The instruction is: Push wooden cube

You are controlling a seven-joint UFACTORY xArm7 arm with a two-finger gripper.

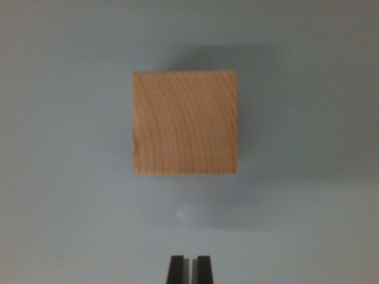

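You saw the wooden cube (pixel 185 123) sitting near the middle of the wrist view, its top face square to the camera with curved grain lines running across it. It rested on a plain pale grey-blue surface (pixel 65 195), and a soft shadow spread from the cube toward the top and right. Below the cube, well apart from its near edge, the gripper (pixel 190 269) showed only its two dark fingertips, drawn nearly together with a thin slit between them, holding nothing
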